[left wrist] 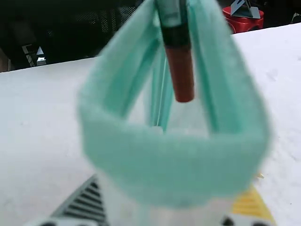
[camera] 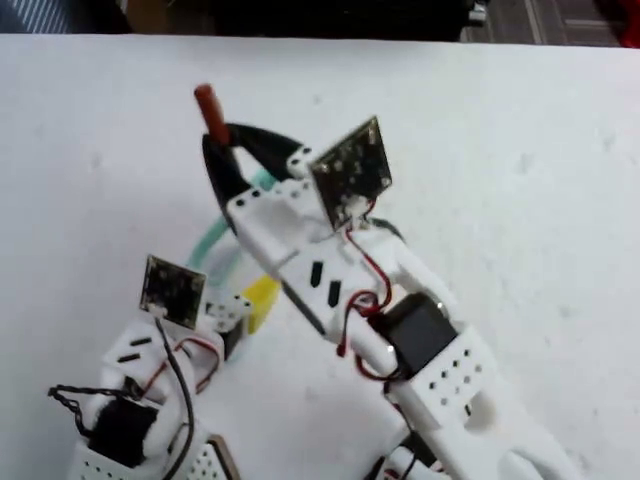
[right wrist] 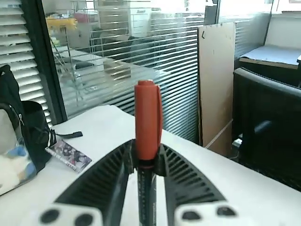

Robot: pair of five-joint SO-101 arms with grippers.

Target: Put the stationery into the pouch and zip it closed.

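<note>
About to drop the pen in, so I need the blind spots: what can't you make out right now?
- Pouch body and zip: high view, the arms cover all but a teal arc.
- Pouch interior: left wrist view, its own near rim blocks it.
- Pen barrel end: right wrist view, out of the bottom of the frame.
- Left gripper's yellow finger: high view, half under an arm.
</note>
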